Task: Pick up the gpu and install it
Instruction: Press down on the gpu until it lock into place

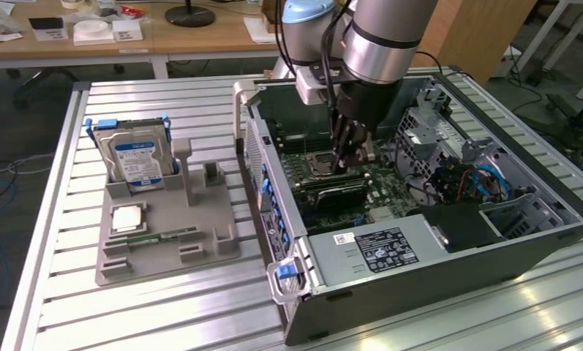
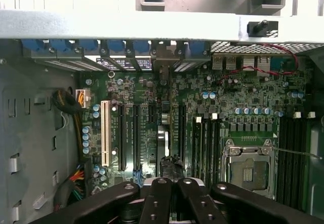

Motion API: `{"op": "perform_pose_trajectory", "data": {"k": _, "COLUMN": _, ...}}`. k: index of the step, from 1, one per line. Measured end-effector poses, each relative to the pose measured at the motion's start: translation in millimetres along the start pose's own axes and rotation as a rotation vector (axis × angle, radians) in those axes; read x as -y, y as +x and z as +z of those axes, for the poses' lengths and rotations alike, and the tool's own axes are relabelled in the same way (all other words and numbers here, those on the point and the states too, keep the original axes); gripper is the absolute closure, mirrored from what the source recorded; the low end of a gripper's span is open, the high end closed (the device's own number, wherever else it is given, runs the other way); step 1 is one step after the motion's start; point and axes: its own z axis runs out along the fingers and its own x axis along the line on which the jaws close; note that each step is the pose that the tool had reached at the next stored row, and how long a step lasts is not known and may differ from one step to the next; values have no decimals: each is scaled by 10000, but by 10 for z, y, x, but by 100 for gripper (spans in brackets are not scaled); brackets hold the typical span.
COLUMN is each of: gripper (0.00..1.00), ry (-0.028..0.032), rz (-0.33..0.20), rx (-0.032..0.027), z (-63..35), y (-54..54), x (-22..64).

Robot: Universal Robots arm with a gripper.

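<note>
The gripper (image 1: 344,165) is lowered inside the computer case (image 1: 448,270), its fingers closed on nothing above what seems to be the gpu (image 1: 332,191), standing edge-on in a motherboard (image 2: 202,127) slot.

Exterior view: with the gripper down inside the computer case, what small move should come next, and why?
Probably a gentle straight push down: the shut gripper sits just above the dark card standing on the motherboard, and full seating cannot be confirmed.
</note>
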Motion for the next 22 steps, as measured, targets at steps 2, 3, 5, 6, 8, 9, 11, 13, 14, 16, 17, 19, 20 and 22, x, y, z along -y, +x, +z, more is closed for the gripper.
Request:
{"op": "perform_pose_trajectory", "data": {"k": 2, "gripper": 89, "ry": 1, "rz": -1, "rx": 8, "z": 8, "y": -10, "x": 1}}
{"op": "perform_pose_trajectory", "data": {"k": 3, "gripper": 89, "ry": 0, "rz": -2, "rx": 10, "z": 12, "y": -15, "x": 1}}
{"op": "perform_pose_trajectory", "data": {"k": 5, "gripper": 89, "ry": 1, "rz": -1, "rx": 16, "z": 20, "y": -25, "x": 2}}
{"op": "perform_pose_trajectory", "data": {"k": 6, "gripper": 89, "ry": 1, "rz": -1, "rx": 21, "z": 26, "y": -29, "x": 2}}
{"op": "perform_pose_trajectory", "data": {"k": 8, "gripper": 89, "ry": 0, "rz": -1, "rx": 24, "z": 41, "y": -29, "x": 4}}
{"op": "perform_pose_trajectory", "data": {"k": 9, "gripper": 89, "ry": 1, "rz": 0, "rx": 26, "z": 50, "y": -29, "x": 4}}
{"op": "perform_pose_trajectory", "data": {"k": 11, "gripper": 89, "ry": -1, "rz": 0, "rx": 23, "z": 52, "y": -29, "x": 5}}
{"op": "perform_pose_trajectory", "data": {"k": 13, "gripper": 89, "ry": 0, "rz": -3, "rx": 25, "z": 59, "y": -29, "x": 16}}
{"op": "perform_pose_trajectory", "data": {"k": 14, "gripper": 89, "ry": 0, "rz": -1, "rx": 25, "z": 63, "y": -29, "x": 29}}
{"op": "perform_pose_trajectory", "data": {"k": 16, "gripper": 89, "ry": 1, "rz": 0, "rx": 27, "z": 78, "y": -29, "x": 36}}
{"op": "perform_pose_trajectory", "data": {"k": 17, "gripper": 89, "ry": 1, "rz": 1, "rx": 25, "z": 93, "y": -28, "x": 36}}
{"op": "perform_pose_trajectory", "data": {"k": 19, "gripper": 89, "ry": 1, "rz": 1, "rx": 26, "z": 129, "y": -28, "x": 37}}
{"op": "perform_pose_trajectory", "data": {"k": 20, "gripper": 89, "ry": 1, "rz": -1, "rx": 26, "z": 138, "y": -27, "x": 38}}
{"op": "perform_pose_trajectory", "data": {"k": 22, "gripper": 89, "ry": 0, "rz": -1, "rx": 24, "z": 137, "y": -27, "x": 38}}
